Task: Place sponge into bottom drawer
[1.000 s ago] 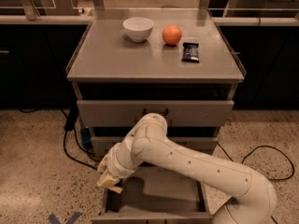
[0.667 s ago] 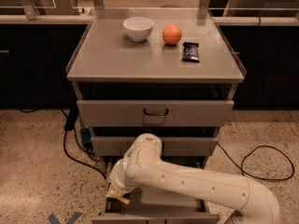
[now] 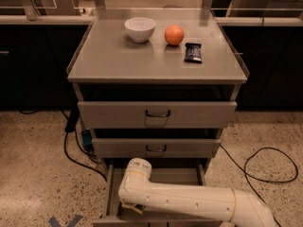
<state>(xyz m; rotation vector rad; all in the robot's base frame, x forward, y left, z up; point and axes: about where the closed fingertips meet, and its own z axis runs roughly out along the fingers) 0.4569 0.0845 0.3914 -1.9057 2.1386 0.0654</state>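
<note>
Over on the left of the floor a black cable (image 3: 75,156) snakes in behind the cabinet, and a blue tape mark (image 3: 64,220) sits at the bottom edge of the view.

Up on the bench (image 3: 118,63), going left to right: a white bowl (image 3: 140,29), an orange ball (image 3: 174,35) and a dark packet (image 3: 192,52) lying flat. All three are apart from each other, toward the back.

Below that, the top drawer (image 3: 157,114) is poking out a little and so is the middle drawer (image 3: 156,148). The bottom drawer (image 3: 175,175) is pulled well out, with bare grey floor showing at the back.

The claw (image 3: 130,203) is down inside that drawer at its front left, tucked under the wrist (mostly hidden, so I can't tell whether it's spread or closed on anything). A small pale yellow sliver peeks out right there, which looks like the sponge (image 3: 135,208), low in the drawer's front left corner. Can't tell if it's resting on the floor or being held.

The white arm (image 3: 189,201) runs off to the lower right across the drawer's front. Further right, another cable (image 3: 265,167) loops on the floor.
</note>
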